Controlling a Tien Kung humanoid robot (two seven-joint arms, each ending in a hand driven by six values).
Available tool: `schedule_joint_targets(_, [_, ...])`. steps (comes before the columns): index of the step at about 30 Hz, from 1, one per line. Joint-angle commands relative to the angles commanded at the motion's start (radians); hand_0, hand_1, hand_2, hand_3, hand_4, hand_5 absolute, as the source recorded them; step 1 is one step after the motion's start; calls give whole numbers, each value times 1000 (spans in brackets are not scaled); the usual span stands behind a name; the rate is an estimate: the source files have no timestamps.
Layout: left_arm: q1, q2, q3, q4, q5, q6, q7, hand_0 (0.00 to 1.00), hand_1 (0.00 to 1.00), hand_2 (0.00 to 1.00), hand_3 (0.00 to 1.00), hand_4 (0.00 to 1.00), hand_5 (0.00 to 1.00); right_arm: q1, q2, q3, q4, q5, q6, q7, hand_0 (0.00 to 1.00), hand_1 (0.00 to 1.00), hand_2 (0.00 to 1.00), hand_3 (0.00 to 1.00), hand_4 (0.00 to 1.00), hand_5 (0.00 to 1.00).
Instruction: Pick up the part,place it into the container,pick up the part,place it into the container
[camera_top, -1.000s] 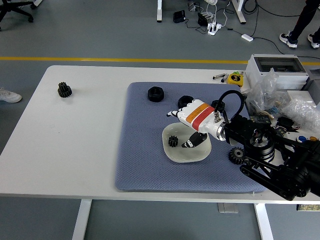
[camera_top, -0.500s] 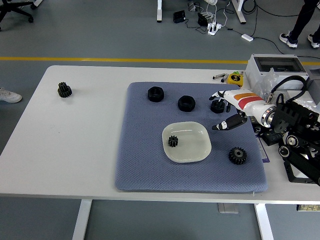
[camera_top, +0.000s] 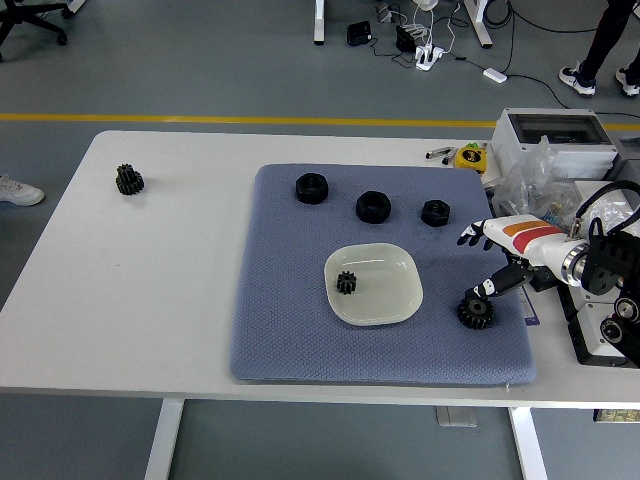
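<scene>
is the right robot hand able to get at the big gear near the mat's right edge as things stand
Probably yes. The right robot hand hangs open just above and right of the gear, with only bare mat around it. The dish sits apart to the left, so nothing blocks the way.

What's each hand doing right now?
Left hand: not in view.
Right hand: open, holding nothing, just above the large gear on the mat.
</scene>
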Motion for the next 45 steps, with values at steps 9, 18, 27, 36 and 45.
schedule_joint_targets(9, [0, 0, -1, 0, 5, -2, 0, 651, 644, 620, 554, 593, 490, -28, -24, 4, 35, -36, 60, -14, 442, 583, 675, 679, 998, 373])
schedule_joint_targets(18, [2, 0, 3, 0, -6, -1, -2, 650, 642, 619, 554, 593, 490, -57, -17, 12, 37, -34, 78, -14, 432, 575, 673, 681, 998, 376])
schedule_joint_targets(27, [3, -1, -3, 0, 6, -3, 0, 650, 644, 618, 554, 593, 490, -64, -13, 0, 52, -20, 75, -12, 391, 547, 635, 650, 998, 382])
schedule_joint_targets(36, [5, -1, 0, -1, 3, -3, 0, 651, 644, 619, 554, 593, 490, -66, 1, -16, 18, -19, 45, -17, 357, 493, 560, 613, 981, 364])
schedule_joint_targets(45, [7, -2, -4, -2, 12, -5, 2, 650, 643, 617, 554, 593, 491, -66, 7, -22, 4, -26, 31, -19, 284, 437, 495, 533, 934, 347])
